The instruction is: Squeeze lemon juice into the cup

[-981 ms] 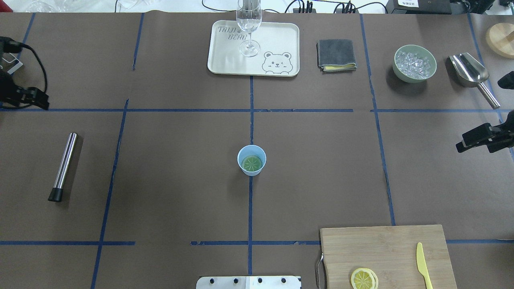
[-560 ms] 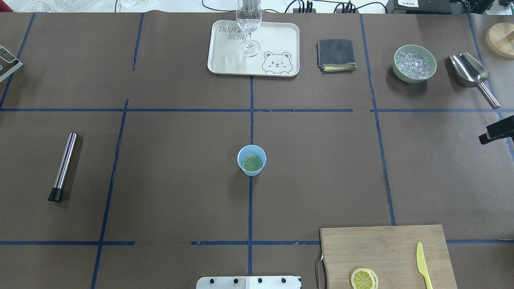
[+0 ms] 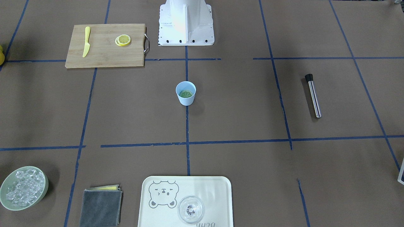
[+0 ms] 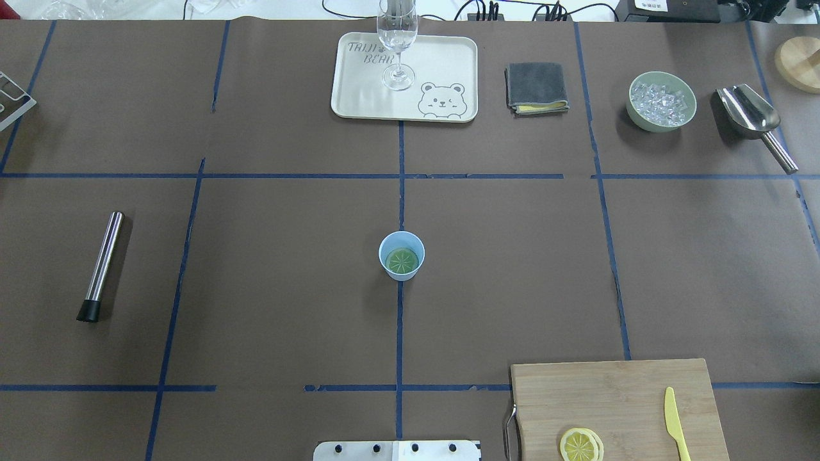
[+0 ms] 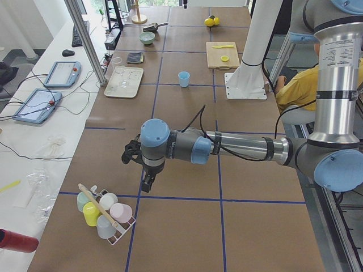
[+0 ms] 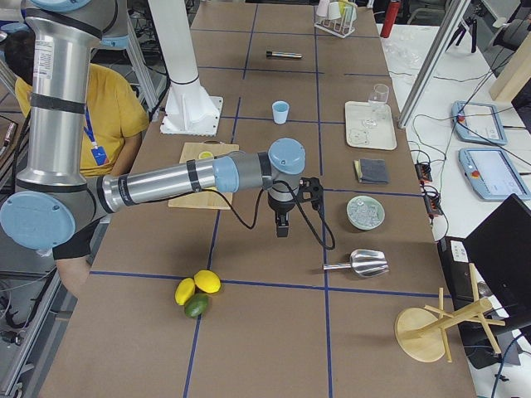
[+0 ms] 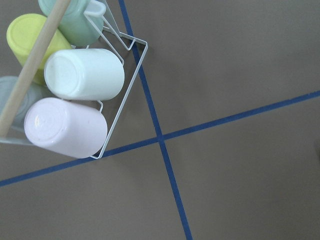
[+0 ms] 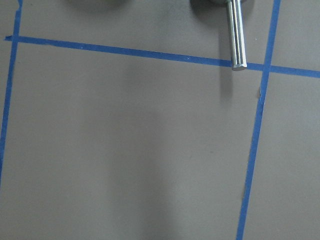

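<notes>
The light-blue cup (image 4: 401, 256) stands upright at the table's middle, also in the front view (image 3: 185, 93). A round lime slice (image 4: 402, 260) lies flat in its bottom and looks green against the blue. Neither gripper is near it. My left gripper (image 5: 146, 182) shows only in the left side view, pointing down near a rack of cups (image 5: 105, 212). My right gripper (image 6: 282, 229) shows in the right side view, pointing down next to the ice bowl (image 6: 366, 212). I cannot tell whether either is open or shut.
A wooden board (image 4: 615, 397) at the near right bears a stacked pair of lemon slices (image 4: 581, 445) and a yellow knife (image 4: 674, 422). Far side: tray (image 4: 442, 64) with a clear glass (image 4: 397, 45), grey cloth (image 4: 536, 86), metal scoop (image 4: 753, 118). A steel rod (image 4: 102, 266) lies left.
Both arms have drawn back out of the overhead view, the left one off the left edge and the right one off the right edge. Cup and slice have not moved.
</notes>
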